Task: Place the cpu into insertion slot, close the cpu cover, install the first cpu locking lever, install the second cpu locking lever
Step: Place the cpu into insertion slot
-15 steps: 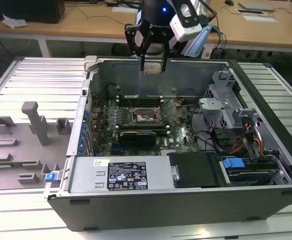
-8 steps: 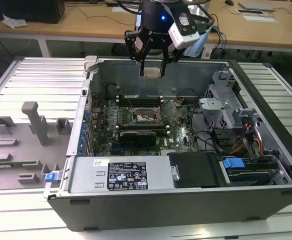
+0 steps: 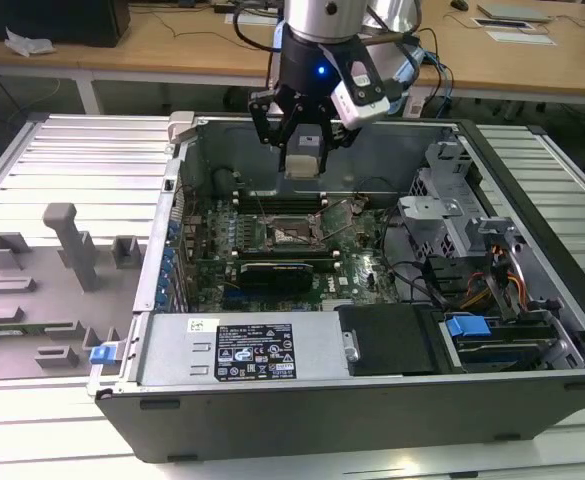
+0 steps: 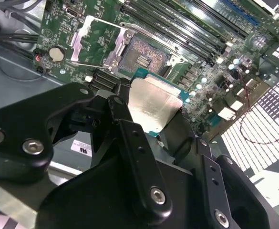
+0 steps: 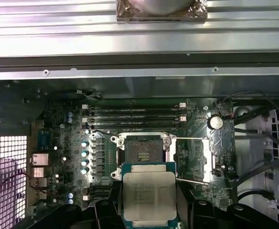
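My gripper (image 3: 303,160) hangs above the open computer case, shut on the cpu (image 5: 149,195), a flat square chip with a silvery top and a teal edge. In the second wrist view the cpu (image 4: 153,102) sits flat between the black fingers (image 4: 129,138). The insertion slot (image 5: 141,152) lies just beyond the chip on the green board, its dark centre bare; it shows too in the exterior view (image 3: 294,233) and the second wrist view (image 4: 141,57). The cpu cover (image 4: 94,43) stands swung open beside the slot, and two thin wire levers (image 5: 192,139) lie raised along it.
Memory slots (image 5: 134,114) run along the slot's far side. A black card (image 3: 277,270) lies on the board nearer the power supply box (image 3: 242,350). Drive cages and cables (image 3: 472,260) fill the exterior view's right. A grey fixture tray (image 3: 42,280) sits outside the case.
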Tool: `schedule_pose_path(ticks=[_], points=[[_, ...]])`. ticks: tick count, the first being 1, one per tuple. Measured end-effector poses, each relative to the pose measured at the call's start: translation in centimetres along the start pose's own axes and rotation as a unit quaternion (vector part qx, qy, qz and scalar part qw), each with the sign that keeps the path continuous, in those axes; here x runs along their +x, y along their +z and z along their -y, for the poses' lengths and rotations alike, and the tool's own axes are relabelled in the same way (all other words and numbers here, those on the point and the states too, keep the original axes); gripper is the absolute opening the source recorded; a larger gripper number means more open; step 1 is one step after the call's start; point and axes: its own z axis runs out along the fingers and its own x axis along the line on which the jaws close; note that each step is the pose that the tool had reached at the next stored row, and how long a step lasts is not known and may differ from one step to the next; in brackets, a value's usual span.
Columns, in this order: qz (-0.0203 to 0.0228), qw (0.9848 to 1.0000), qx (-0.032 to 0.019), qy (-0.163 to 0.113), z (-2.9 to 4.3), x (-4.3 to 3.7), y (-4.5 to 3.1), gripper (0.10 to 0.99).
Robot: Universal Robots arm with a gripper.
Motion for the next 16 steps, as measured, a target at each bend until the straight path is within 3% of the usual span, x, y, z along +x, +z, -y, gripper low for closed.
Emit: schedule_pose_path(ticks=[16], points=[[0.0081, 1.0, 0.0002, 0.0, 0.31, 0.58, 3.32, 0.541]])
